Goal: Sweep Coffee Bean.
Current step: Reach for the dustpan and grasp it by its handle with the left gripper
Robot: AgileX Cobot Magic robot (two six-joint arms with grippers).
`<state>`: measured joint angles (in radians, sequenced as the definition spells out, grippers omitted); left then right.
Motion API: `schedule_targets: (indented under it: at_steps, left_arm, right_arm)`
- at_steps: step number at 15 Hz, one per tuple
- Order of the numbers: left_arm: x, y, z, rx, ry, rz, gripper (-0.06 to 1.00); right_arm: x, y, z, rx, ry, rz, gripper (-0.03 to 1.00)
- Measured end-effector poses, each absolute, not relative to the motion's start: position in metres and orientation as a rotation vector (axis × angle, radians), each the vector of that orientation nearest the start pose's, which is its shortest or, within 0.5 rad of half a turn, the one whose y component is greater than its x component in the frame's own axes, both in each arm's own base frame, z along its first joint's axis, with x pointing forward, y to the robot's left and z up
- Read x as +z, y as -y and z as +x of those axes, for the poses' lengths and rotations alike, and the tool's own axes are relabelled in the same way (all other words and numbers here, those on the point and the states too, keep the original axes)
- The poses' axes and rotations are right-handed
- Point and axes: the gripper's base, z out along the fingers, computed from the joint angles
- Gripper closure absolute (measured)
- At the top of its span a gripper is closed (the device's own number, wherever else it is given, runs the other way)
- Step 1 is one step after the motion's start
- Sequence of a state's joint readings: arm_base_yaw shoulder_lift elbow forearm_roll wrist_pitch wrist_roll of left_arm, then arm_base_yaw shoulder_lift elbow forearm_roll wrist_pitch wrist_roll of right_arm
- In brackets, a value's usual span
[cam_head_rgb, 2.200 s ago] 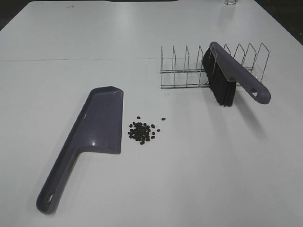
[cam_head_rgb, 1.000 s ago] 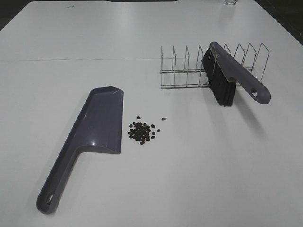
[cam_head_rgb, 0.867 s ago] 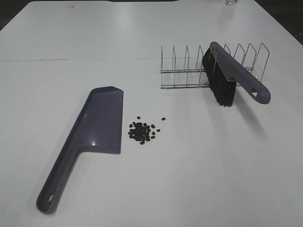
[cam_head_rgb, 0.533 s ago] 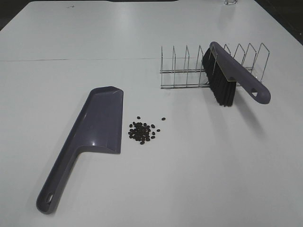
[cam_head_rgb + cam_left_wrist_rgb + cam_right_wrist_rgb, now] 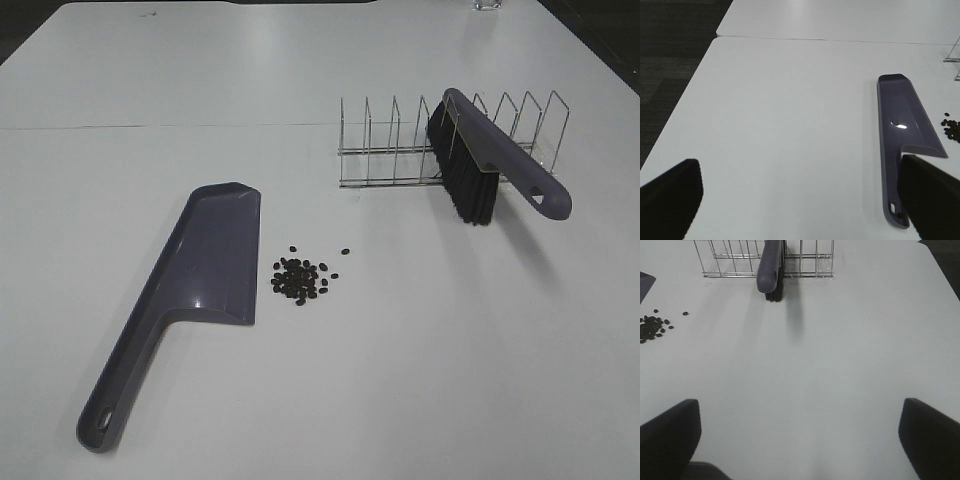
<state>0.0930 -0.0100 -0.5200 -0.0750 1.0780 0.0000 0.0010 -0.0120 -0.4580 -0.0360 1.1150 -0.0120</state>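
With my left fingers (image 5: 670, 197) and right fingers (image 5: 927, 432) spread wide and empty, and the coffee bean (image 5: 299, 280) heaped just right of the dustpan (image 5: 212, 258), I should grasp the brush (image 5: 495, 150) by its handle, lifting it clear of the rack (image 5: 390, 152).

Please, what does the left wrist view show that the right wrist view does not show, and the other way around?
Only the left wrist view: the dustpan at full length with its handle, and the open left gripper. Only the right wrist view: the brush propped in the wire rack, and the open right gripper. Both: the coffee beans on the white table. The right wrist view also catches one corner of the dustpan, and the left wrist view a small edge of the rack.
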Motion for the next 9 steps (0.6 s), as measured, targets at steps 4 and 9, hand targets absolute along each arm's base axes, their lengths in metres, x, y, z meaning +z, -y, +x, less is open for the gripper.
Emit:
schedule_targets:
  at_steps: [4,9]
  left_arm:
    - [0.2815,0.0069,-0.0091,-0.031,-2.028,-0.089,-0.03]
    - [0.2815,0.0069,-0.0091,-0.031,-2.028,-0.089,-0.03]
  right_arm:
    - [0.2613,0.0029,-0.0045,-0.05,-2.128,-0.012,-0.02]
    - [0.2613,0.0029,-0.0045,-0.05,-2.128,-0.012,-0.02]
